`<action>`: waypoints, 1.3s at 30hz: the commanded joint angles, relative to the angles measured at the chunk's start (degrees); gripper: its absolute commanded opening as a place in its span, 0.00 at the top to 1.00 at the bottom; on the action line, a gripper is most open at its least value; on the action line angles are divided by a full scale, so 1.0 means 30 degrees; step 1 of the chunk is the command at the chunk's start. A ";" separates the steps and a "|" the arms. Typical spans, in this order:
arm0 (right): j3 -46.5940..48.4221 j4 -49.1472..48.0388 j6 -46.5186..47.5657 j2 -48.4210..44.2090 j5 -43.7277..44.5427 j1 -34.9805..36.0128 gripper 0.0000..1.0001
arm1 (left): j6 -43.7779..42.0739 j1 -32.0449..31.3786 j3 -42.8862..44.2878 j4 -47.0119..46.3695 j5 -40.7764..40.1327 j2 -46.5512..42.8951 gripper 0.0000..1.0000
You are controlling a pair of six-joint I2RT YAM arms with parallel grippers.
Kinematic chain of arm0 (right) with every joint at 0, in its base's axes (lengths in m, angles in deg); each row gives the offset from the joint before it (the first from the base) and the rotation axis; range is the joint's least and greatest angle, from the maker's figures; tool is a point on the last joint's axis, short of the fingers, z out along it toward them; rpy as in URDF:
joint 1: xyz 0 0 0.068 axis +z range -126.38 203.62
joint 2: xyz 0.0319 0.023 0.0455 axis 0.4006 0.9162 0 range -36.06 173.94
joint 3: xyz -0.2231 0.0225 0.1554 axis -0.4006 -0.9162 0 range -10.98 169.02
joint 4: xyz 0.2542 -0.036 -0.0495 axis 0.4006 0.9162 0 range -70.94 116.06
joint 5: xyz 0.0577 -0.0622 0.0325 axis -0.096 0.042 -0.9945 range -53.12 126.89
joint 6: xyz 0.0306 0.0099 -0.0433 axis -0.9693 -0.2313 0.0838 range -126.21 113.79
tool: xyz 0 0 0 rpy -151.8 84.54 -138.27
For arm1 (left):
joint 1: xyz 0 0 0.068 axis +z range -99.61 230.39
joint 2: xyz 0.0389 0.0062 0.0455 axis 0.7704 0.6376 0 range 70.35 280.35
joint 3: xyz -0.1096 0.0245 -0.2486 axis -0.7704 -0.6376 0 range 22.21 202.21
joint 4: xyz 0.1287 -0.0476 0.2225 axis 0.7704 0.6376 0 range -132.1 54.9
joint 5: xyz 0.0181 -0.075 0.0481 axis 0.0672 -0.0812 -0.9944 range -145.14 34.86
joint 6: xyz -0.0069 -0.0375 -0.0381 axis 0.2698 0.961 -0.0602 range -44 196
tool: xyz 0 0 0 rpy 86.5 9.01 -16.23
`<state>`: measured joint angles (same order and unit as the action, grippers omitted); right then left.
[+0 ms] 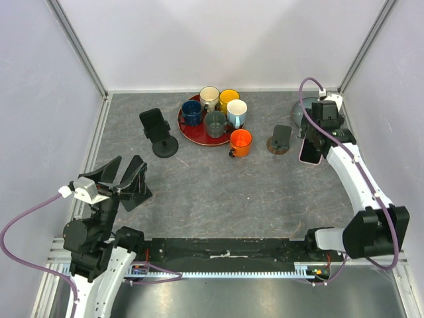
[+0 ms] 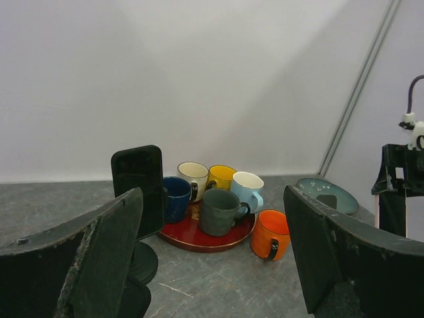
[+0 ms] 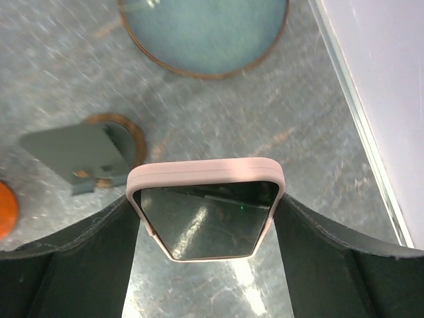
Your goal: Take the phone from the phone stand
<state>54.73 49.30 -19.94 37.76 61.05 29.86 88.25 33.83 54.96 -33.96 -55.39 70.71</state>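
My right gripper (image 1: 311, 144) is shut on a pink-cased phone (image 1: 309, 152), holding it by its sides above the table at the far right. In the right wrist view the phone (image 3: 205, 205) sits between my fingers (image 3: 73, 265), screen up. The small grey phone stand (image 1: 279, 139) on a brown round base stands empty to the left of the phone, and it also shows in the right wrist view (image 3: 83, 156). My left gripper (image 1: 122, 174) is open and empty at the near left, and its jaws (image 2: 212, 265) stand wide apart.
A black phone (image 1: 154, 123) rests on a black round stand (image 1: 165, 147) at mid-left. A red tray (image 1: 192, 131) holds several mugs, and an orange mug (image 1: 240, 142) stands beside it. A blue-grey plate (image 3: 202, 33) lies at the far right corner, close to the right wall.
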 commanded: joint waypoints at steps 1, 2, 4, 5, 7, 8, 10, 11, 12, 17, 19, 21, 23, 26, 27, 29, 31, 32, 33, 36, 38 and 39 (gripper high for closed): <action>0.1677 0.3039 -0.0812 0.1782 -0.0875 -0.1022 0.77 | -0.0832 -0.0369 0.0713 0.0887 -0.0414 -0.1732 0.07; 0.1738 0.3335 -0.0754 0.2108 -0.1109 -0.1257 0.77 | -0.0861 -0.0457 0.0771 0.1006 -0.0501 -0.1732 0.07; 0.2087 0.4068 -0.0462 0.3130 -0.2043 -0.1902 0.77 | -0.0948 -0.0545 0.0830 0.1327 -0.0648 -0.1761 0.07; 0.2206 0.4303 -0.0402 0.3514 -0.2541 -0.1991 0.76 | -0.0949 -0.0662 0.0801 0.1329 -0.0707 -0.1761 0.07; 0.2354 0.4714 -0.0139 0.4511 -0.2605 -0.1992 0.76 | -0.0978 -0.0779 0.0860 0.1358 -0.0766 -0.1761 0.07; 0.2325 0.4802 -0.0109 0.4775 -0.2605 -0.1963 0.76 | -0.0978 -0.0925 0.0831 0.1387 -0.0766 -0.1761 0.07; 0.2090 0.4745 0.0008 0.5391 -0.2664 -0.2514 0.76 | -0.0978 -0.1101 0.0831 0.1387 -0.0795 -0.1761 0.07; 0.2032 0.4716 0.0009 0.5625 -0.2606 -0.2606 0.76 | -0.0978 -0.1218 0.0802 0.1446 -0.0824 -0.1761 0.07; 0.2089 0.4657 0.0009 0.6120 -0.2402 -0.2868 0.76 | -0.0978 -0.1277 0.0801 0.1475 -0.0795 -0.1761 0.07; 0.1944 0.4247 -0.0313 0.7441 -0.2721 -0.3222 0.76 | -0.1007 -0.1571 0.0830 0.1534 -0.0678 -0.1761 0.07; 0.1710 0.3867 -0.0314 0.7823 -0.2839 -0.3281 0.76 | -0.1007 -0.1571 0.0801 0.1592 -0.0678 -0.1761 0.07; 0.1476 0.3487 -0.0139 0.8232 -0.3101 -0.3688 0.75 | -0.1037 -0.1600 0.0801 0.1593 -0.0707 -0.1761 0.07; 0.1475 0.3368 -0.0108 0.8526 -0.3920 -0.4041 0.74 | -0.1037 -0.1600 0.0801 0.1563 -0.0707 -0.1761 0.07; 0.1445 0.2958 -0.0108 0.8907 -0.4772 -0.4453 0.70 | -0.1037 -0.1600 0.0772 0.1592 -0.0736 -0.1732 0.07; 0.1416 0.2812 -0.0108 0.8995 -0.4831 -0.4540 0.68 | -0.1066 -0.1600 0.0801 0.1593 -0.0737 -0.1732 0.07; 0.1445 0.2665 -0.0050 0.9171 -0.4832 -0.4628 0.61 | -0.1066 -0.1600 0.0801 0.1621 -0.0737 -0.1732 0.07; 0.1475 0.2460 0.0008 0.9493 -0.4860 -0.4804 0.60 | -0.1066 -0.1600 0.0801 0.1622 -0.0737 -0.1732 0.07; 0.1446 0.2372 0.0009 0.9581 -0.4977 -0.4834 0.59 | -0.1066 -0.1600 0.0801 0.1622 -0.0737 -0.1732 0.07; 0.1358 0.2139 0.0038 0.9727 -0.5036 -0.4863 0.59 | -0.1066 -0.1600 0.0801 0.1622 -0.0737 -0.1703 0.07; 0.1183 0.1845 0.0155 0.9933 -0.5038 -0.4893 0.55 | -0.1095 -0.1600 0.0772 0.1651 -0.0737 -0.1702 0.07; 0.1036 0.1669 0.0243 0.9992 -0.5007 -0.4893 0.51 | -0.1095 -0.1600 0.0772 0.1681 -0.0737 -0.1731 0.07; 0.0919 0.1552 0.0272 1.0050 -0.4978 -0.4922 0.50 | -0.1095 -0.1600 0.0772 0.1681 -0.0737 -0.1732 0.07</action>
<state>58.34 57.26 -19.18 67.35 47.26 15.17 87.16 29.24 55.70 -28.69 -57.17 70.71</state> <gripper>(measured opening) 0.824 0.932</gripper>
